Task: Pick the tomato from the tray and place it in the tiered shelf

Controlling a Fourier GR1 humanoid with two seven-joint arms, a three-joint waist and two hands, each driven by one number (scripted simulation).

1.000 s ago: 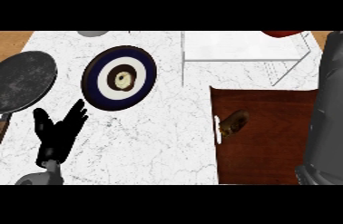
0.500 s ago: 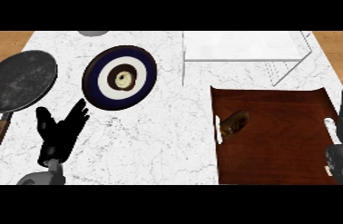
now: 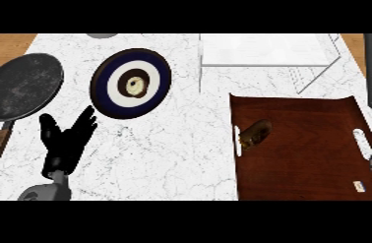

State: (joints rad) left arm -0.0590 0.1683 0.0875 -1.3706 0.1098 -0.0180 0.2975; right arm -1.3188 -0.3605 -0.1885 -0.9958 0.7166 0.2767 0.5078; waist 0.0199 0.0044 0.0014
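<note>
No tomato shows in the head view. The brown wooden tray (image 3: 305,158) lies at the right, with white handles on its two sides. A small brownish item (image 3: 254,133) sits by its left handle. The white tiered shelf (image 3: 269,50) stands at the back right, just beyond the tray. My left hand (image 3: 65,143) rests open at the lower left, fingers up, far from the tray. My right hand is out of view.
A plate (image 3: 132,83) with dark blue and white rings holds a small pale item at its centre, left of the shelf. A dark round pan (image 3: 25,87) lies at the far left. A grey object (image 3: 102,35) peeks in at the back edge.
My right forearm, which covered the view's right side, has moved off to the right, almost out of view, uncovering the whole tray. A red shape at the top right is gone. The left hand has not moved.
</note>
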